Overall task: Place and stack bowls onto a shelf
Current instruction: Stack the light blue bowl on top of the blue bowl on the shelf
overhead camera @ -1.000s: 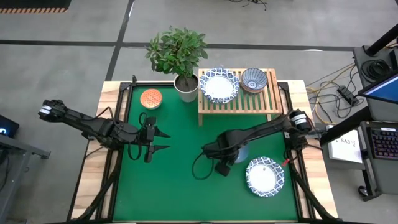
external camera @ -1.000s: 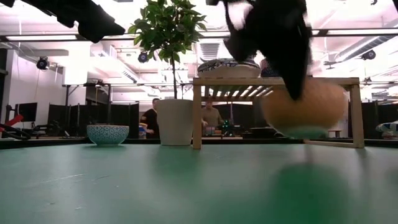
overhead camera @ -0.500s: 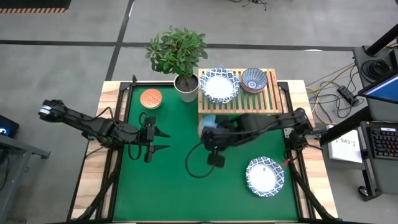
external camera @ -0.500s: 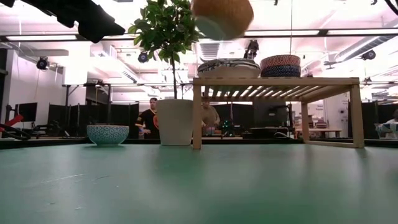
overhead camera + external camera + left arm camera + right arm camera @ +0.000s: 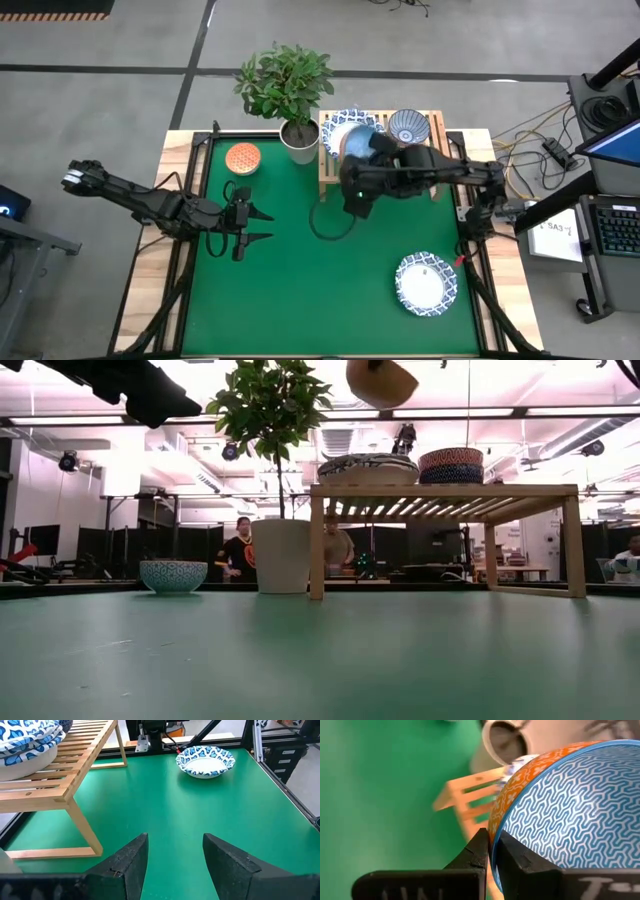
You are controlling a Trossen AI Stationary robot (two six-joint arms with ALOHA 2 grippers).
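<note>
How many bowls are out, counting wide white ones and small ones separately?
Wide white, blue-rimmed: 3, two stacked shelf bowls and table bowl.
Small: 4, orange-red bowl, red-patterned bowl, dark blue bowl, and the held bowl in the right gripper.
Total: 7.

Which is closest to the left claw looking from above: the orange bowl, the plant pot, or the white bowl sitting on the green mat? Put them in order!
From the left claw, in the high view:
1. Orange bowl, at the mat's far left corner.
2. Plant pot, beside the shelf.
3. White bowl, across the mat on the right arm's side.
</note>
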